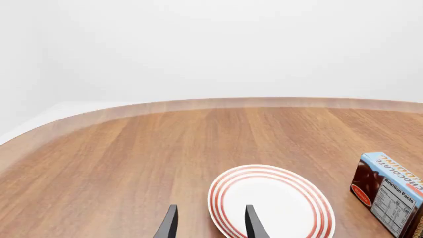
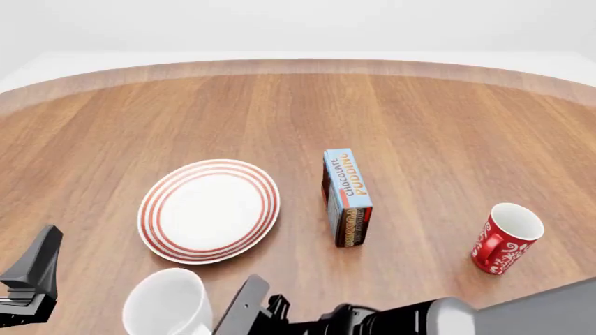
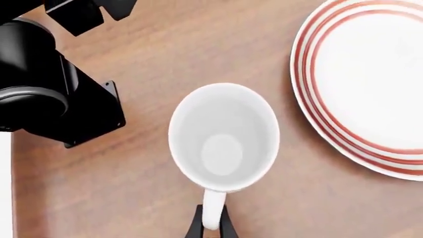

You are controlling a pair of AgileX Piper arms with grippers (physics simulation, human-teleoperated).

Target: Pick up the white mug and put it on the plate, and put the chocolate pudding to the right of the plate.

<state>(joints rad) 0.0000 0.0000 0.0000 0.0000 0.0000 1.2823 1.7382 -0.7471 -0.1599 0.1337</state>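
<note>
The white mug stands upright by the table's near edge, just in front of the plate. My right gripper reaches in from the right, its thin fingers pressed on both sides of the mug's loop handle. The red-ringed plate lies left of centre with nothing on it. Right of it, with a gap between them, the chocolate pudding box stands on a long edge. My left gripper is open and holds nothing, hovering near the plate's near-left edge; the pudding shows beyond.
A red mug with white patterns stands at the right, apart from the pudding. The right arm's black body sits close beside the white mug. The round wooden table's far rim curves across the back.
</note>
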